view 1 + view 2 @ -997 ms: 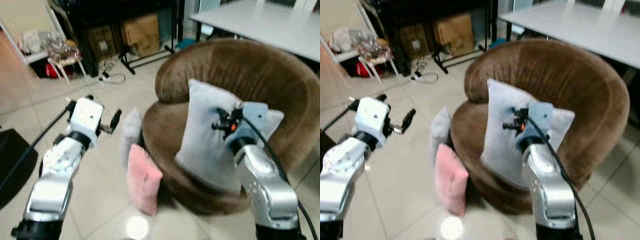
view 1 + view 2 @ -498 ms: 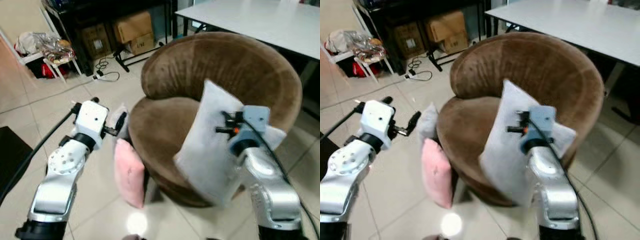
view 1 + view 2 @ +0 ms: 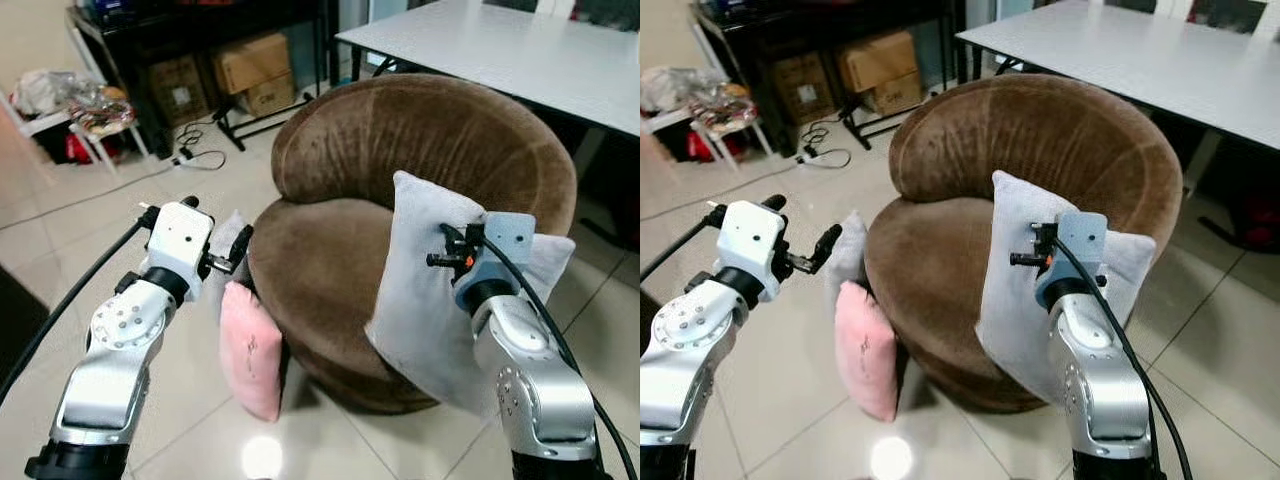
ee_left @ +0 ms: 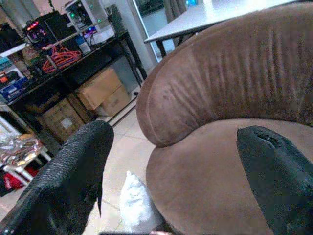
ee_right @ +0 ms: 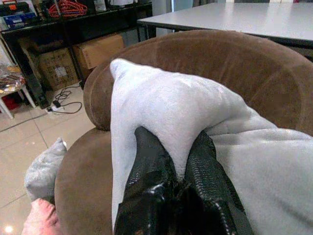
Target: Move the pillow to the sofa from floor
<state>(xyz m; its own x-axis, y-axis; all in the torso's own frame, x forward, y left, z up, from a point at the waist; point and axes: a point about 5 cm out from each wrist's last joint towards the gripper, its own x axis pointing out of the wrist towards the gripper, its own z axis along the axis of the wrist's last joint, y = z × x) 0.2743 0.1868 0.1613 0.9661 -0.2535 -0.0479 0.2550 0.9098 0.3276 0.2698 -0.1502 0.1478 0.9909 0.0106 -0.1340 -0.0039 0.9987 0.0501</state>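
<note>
Above the brown round sofa's [image 3: 330, 270] front rim hangs a pale grey square pillow [image 3: 420, 300], soft and creased, pinched at its top edge by the right gripper [image 5: 171, 166]. Since a second ago, the view has shifted slightly to the right. Its long axis runs upright, slightly tilted. Beside the sofa, the left gripper [image 4: 171, 161] hovers, fingers spread wide.

We see with two eyes high on our head, looking forward and down. Both show the same round brown sofa [image 3: 420, 170], the white table [image 3: 520, 50] behind it and the tiled floor [image 3: 60, 230]. Our left wrist camera looks along its two black fingers [image 4: 73, 176], close to the sofa's seat. Our right wrist camera looks along its fingers [image 5: 151, 171], very near the grey pillow [image 5: 161, 103], with the sofa's back behind.
</note>
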